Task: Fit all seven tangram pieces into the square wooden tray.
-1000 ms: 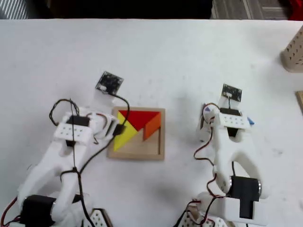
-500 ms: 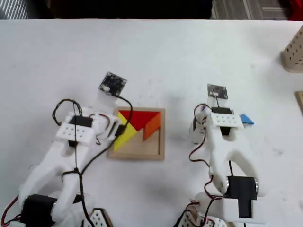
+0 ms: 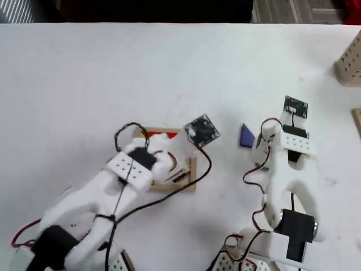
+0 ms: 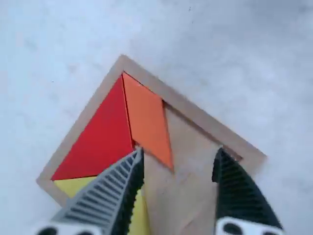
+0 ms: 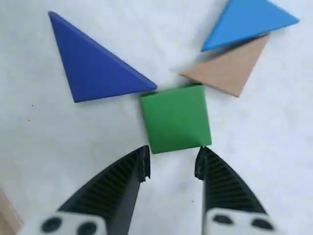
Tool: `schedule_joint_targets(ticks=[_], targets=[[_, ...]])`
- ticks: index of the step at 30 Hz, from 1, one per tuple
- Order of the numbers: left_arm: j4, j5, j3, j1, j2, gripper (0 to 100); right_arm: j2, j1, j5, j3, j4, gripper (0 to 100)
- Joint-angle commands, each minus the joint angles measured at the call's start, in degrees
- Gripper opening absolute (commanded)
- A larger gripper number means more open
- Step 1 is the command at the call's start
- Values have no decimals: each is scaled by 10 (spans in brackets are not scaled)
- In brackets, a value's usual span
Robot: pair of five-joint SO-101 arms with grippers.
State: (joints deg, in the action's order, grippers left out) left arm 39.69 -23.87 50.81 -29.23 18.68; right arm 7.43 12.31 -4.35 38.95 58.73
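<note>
The square wooden tray (image 4: 195, 115) holds a red triangle (image 4: 100, 142), an orange parallelogram (image 4: 149, 122) and a yellow piece (image 4: 73, 186); the rest of its floor is bare wood. My left gripper (image 4: 178, 156) hangs open over that bare part. In the high view the left arm covers most of the tray (image 3: 193, 169). My right gripper (image 5: 172, 154) is open, its tips just short of a green square (image 5: 176, 117). Around the square lie a dark blue triangle (image 5: 93, 63), a light blue triangle (image 5: 247, 22) and a tan triangle (image 5: 230, 68). The dark blue triangle (image 3: 246, 135) lies left of the right arm.
A pale pegboard block (image 3: 351, 59) stands at the table's far right edge, with another wooden item (image 3: 357, 119) below it. White table surface stretches wide behind both arms.
The left arm swung right and now hangs over the tray. The right arm first shifted left, then right, uncovering the dark blue triangle and hiding the light blue one.
</note>
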Motion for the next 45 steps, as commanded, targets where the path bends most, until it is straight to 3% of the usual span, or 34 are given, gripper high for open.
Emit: schedule_joint_targets(ticks=[1, 5, 9, 22, 28, 45], targets=[[1, 6, -82, -2, -90, 264, 5, 8, 6, -24, 2, 155], [63, 1, -175, -4, -187, 264, 3, 7, 7, -24, -13, 155], [98, -81, -224, -5, -233, 264, 3, 7, 6, -24, -14, 155], [129, -72, -331, 12, -317, 264, 3, 5, 6, -21, -14, 155], [186, -70, -404, 16, -368, 264, 3, 5, 9, -21, -14, 155], [194, -58, -420, 29, -381, 266, 3, 4, 10, -20, -14, 155]])
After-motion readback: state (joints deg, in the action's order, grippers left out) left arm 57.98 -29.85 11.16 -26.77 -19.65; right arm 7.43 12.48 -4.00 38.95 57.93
